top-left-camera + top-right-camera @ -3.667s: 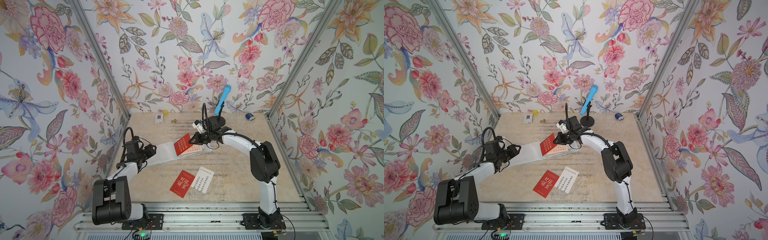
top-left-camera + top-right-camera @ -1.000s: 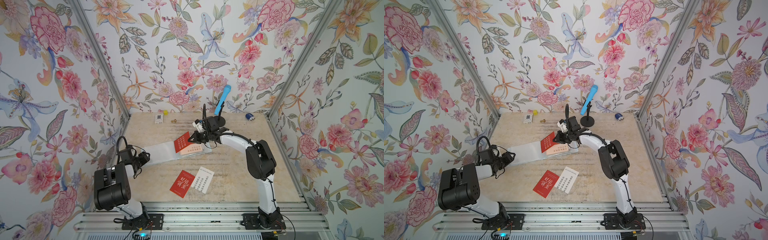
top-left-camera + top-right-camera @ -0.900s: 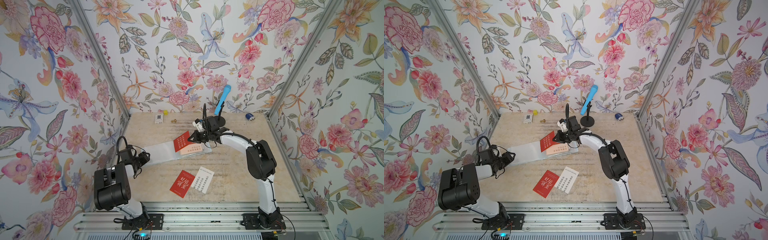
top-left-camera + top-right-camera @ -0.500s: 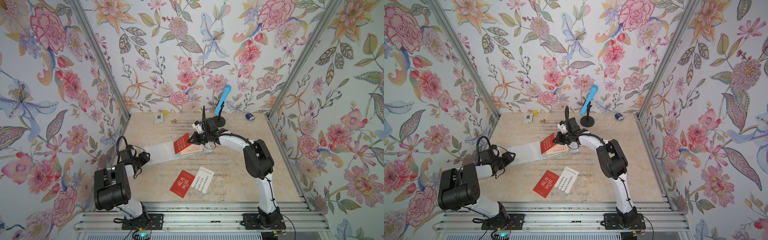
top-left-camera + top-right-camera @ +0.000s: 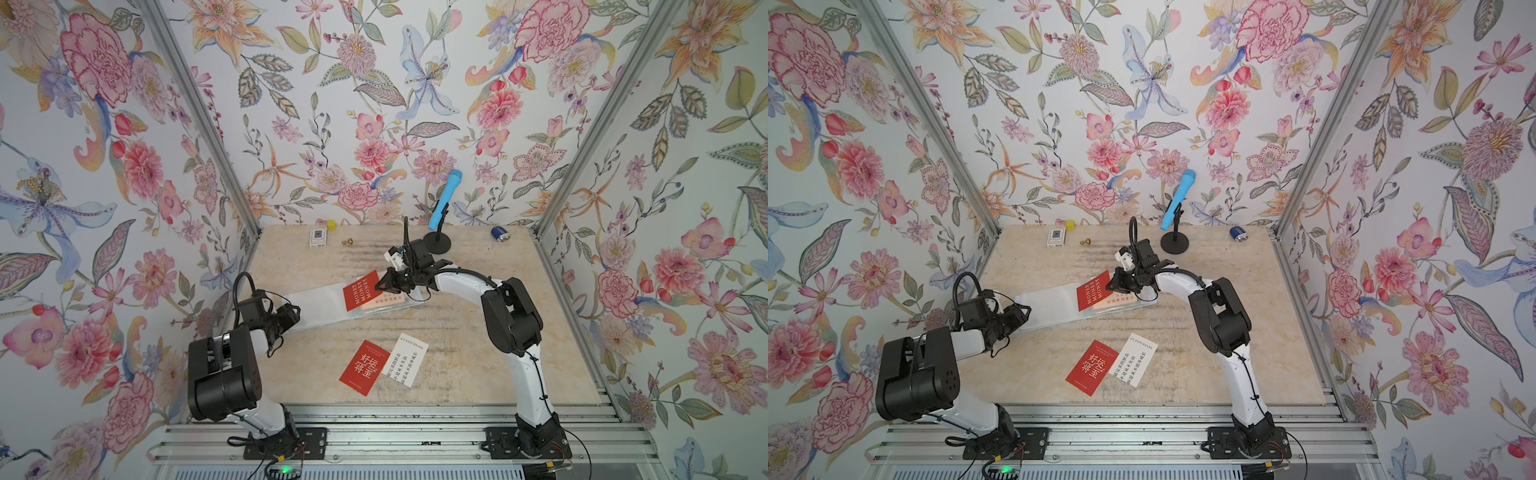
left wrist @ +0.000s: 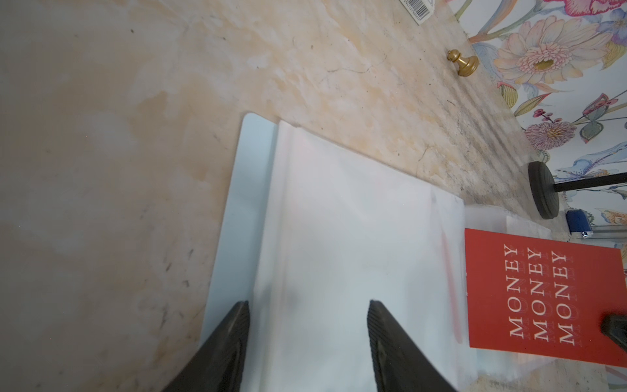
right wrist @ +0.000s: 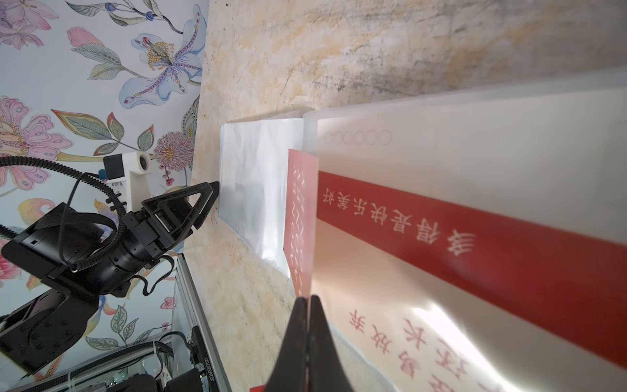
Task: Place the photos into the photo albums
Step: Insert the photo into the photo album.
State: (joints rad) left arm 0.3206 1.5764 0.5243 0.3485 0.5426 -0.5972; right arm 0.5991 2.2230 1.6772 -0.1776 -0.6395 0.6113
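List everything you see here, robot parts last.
photo album: one, pale blue, open at centre
MONEY card: one, red, at album's sleeve
pink card: one, pale, on album under MONEY card
Chinese-lettered card: one, red, near front
white card: one, white, beside it
small box: one, white, back
cube: one, yellow, behind box
knob: one, brass, beside box
microphone: one, blue, on stand, back
cylinder: one, blue, back corner
left gripper: one, black, open over album
right gripper: one, black, shut on MONEY card
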